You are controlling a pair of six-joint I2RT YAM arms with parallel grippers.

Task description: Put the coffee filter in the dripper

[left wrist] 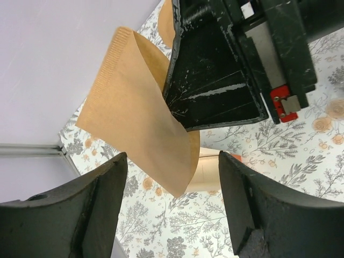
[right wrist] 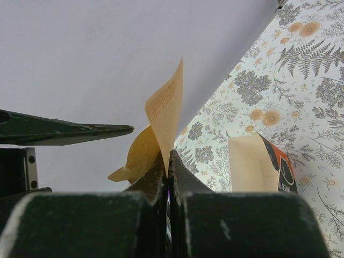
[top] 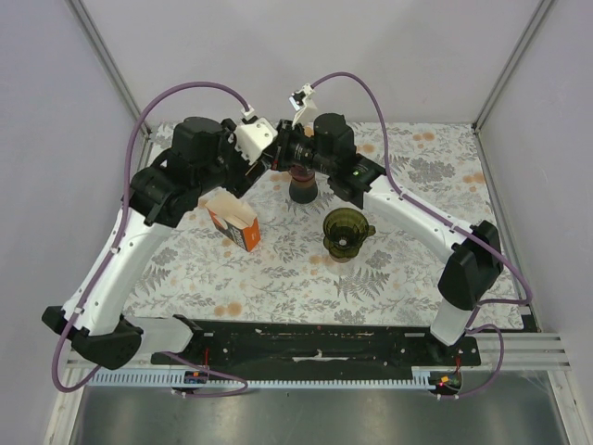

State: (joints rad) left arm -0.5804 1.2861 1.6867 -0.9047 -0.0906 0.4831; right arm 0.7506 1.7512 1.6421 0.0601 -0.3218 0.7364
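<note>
The coffee filter [left wrist: 134, 107] is a brown paper cone held in the air, also seen edge-on as the filter [right wrist: 166, 107] in the right wrist view. My right gripper [right wrist: 169, 156] is shut on its lower edge. My left gripper [left wrist: 172, 161] faces it with its jaws wide open, the filter's tip hanging just at their gap without touching either finger. Both grippers meet at the back middle of the table, left gripper [top: 267, 153] against right gripper [top: 287, 151]. The dripper [top: 345, 232], dark green and see-through, stands empty on the cloth nearer the front.
An open orange and white box of filters [top: 233, 221] stands left of the dripper, and shows as the box [right wrist: 258, 161] in the right wrist view. A dark round vessel [top: 303, 185] sits right below the grippers. White walls close the back and sides.
</note>
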